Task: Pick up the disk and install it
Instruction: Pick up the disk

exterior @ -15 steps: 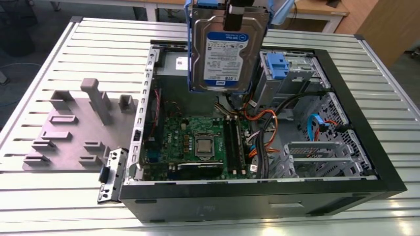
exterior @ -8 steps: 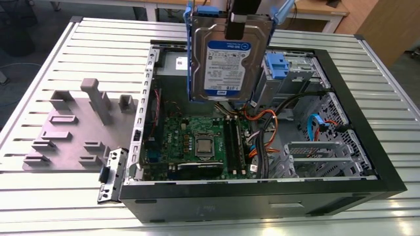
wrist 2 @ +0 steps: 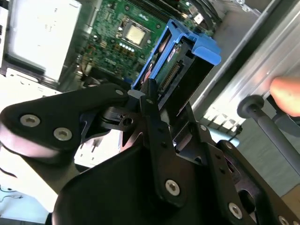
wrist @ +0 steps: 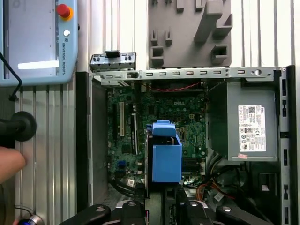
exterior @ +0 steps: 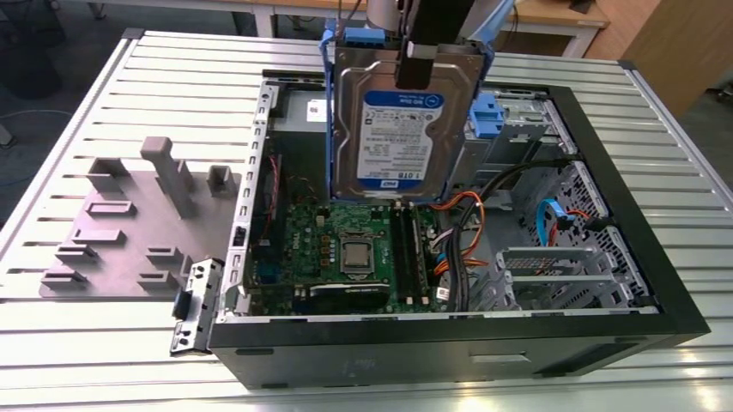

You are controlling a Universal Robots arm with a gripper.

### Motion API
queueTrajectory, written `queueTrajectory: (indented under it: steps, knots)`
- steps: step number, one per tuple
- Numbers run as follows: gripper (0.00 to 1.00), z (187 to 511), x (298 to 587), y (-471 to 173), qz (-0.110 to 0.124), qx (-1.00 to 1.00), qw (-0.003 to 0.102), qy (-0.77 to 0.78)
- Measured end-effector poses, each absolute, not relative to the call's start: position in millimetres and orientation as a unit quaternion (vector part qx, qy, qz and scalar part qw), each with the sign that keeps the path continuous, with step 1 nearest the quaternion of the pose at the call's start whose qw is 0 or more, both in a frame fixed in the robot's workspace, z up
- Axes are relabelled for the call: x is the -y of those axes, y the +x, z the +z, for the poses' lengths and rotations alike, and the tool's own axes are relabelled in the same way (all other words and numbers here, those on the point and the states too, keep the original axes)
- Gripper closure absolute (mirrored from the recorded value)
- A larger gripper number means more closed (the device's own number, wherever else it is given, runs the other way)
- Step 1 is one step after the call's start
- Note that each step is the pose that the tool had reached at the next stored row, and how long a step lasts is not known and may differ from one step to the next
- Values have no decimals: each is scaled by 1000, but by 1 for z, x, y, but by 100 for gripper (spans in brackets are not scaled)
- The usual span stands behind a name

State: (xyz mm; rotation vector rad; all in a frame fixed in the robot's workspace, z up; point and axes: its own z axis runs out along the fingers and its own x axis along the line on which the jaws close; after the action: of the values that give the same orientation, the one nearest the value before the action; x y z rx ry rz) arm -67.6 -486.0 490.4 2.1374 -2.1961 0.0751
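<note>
Gripping the disk [exterior: 399, 129] by its upper end, your jaws were closed on it; it hung straight below them, long axis upright, above the motherboard [exterior: 315, 236].

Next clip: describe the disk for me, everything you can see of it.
The disk is a flat silver-metal hard drive with a white-and-blue label, framed by blue plastic rails. It hangs upright, label facing the exterior view, clamped at its top edge by the gripper, above the open computer case.

disk [exterior: 399, 120] upright above motherboard [exterior: 343, 249], motherboard in case [exterior: 458, 343], fixture plate [exterior: 126, 232] beside case
</note>
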Motion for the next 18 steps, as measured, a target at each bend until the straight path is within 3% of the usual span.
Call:
queueTrajectory:
  steps: [11, 16, 18]
  knots:
    - [65, 490, 509, -68, 37, 715, 50, 696]
    - [65, 490, 509, -68, 36, 715, 50, 696]
    - [65, 490, 510, -68, 29, 716, 42, 697]
